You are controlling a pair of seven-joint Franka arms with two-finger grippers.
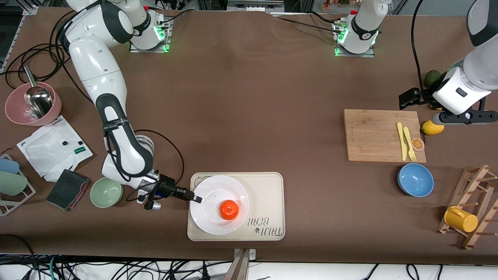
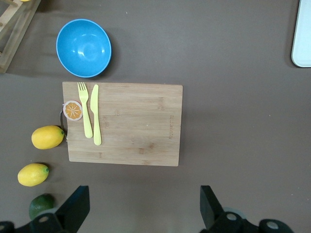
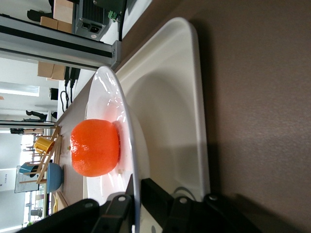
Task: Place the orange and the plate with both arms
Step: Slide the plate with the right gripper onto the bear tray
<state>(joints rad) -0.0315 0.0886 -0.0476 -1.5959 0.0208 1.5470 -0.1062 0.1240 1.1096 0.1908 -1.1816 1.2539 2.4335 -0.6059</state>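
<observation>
The orange [image 1: 229,209] sits on the plate [image 1: 210,217], a little off the plate's centre toward four o'clock in the front view, and the plate rests on the beige tray [image 1: 268,190] near the table's front edge, filling the tray's half toward the right arm's end. The right gripper [image 1: 197,199] is at the plate's rim at about ten o'clock, its fingers closed on that rim — in the right wrist view the thin white edge [image 3: 127,160] runs down between the black fingers [image 3: 116,206], with the orange [image 3: 95,147] just past it. Beside the right wrist, toward the right arm's end, stands a pale green bowl [image 1: 106,191], then a dark folded cloth [image 1: 67,189], a white packet [image 1: 52,147] and a pink bowl [image 1: 27,105] holding a metal scoop [image 1: 38,99]. Toward the left arm's end lies a wooden cutting board [image 1: 373,136] carrying a yellow knife [image 1: 400,140], a yellow fork [image 1: 409,144] and an orange slice [image 1: 418,144] — a blue bowl [image 1: 415,179] sits nearer the front camera than the board, at its five o'clock. The left gripper [image 2: 143,208] waits in the air over bare table beside the board, its fingers spread wide and empty, with two lemons [image 2: 47,137] and a dark green fruit [image 2: 40,205] close by. A wooden rack [image 1: 472,206] with a yellow mug [image 1: 460,219] stands at the table's corner.
</observation>
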